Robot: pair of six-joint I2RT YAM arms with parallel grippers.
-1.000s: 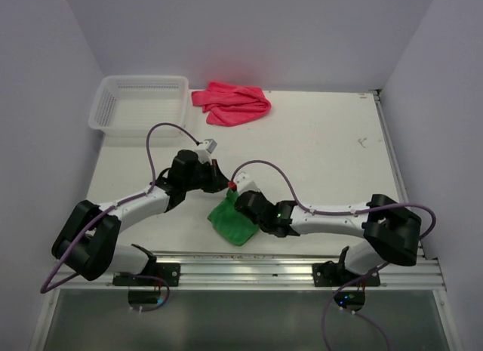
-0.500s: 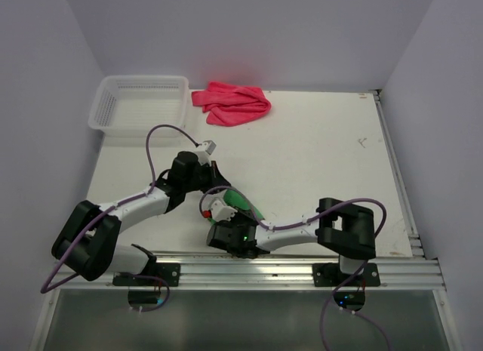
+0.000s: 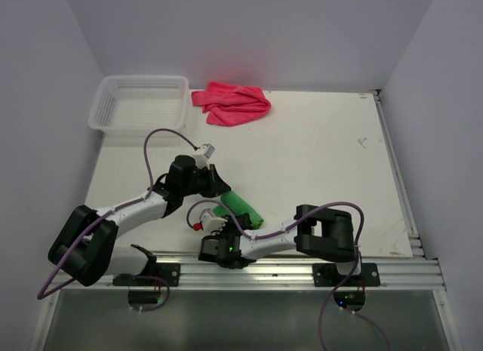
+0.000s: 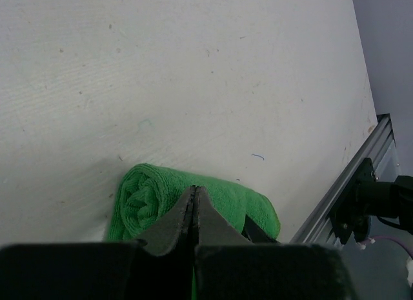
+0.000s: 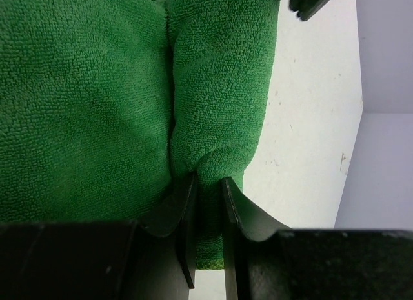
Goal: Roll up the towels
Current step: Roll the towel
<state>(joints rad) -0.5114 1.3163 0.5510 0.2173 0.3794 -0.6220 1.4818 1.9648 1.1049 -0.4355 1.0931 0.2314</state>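
Two towels in the top view: green towel (image 3: 245,210) rolled near the worktop's (image 3: 324,155) front edge, long axis slanting far-left to near-right; pink-red towel (image 3: 230,103) crumpled at the far edge beside the basket (image 3: 139,102), well apart from both arms. At the roll's far-left end, left gripper (image 3: 221,189); at its near side, right gripper (image 3: 224,229). Left wrist: jaws pressed together on nothing, tips over the roll. Right wrist: jaws pinching a fold of green cloth. Probably letting go next; nothing in the way.

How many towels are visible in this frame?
2. The green towel lies rolled at the front; the pink towel sits crumpled at the back beside the basket. None seems hidden.
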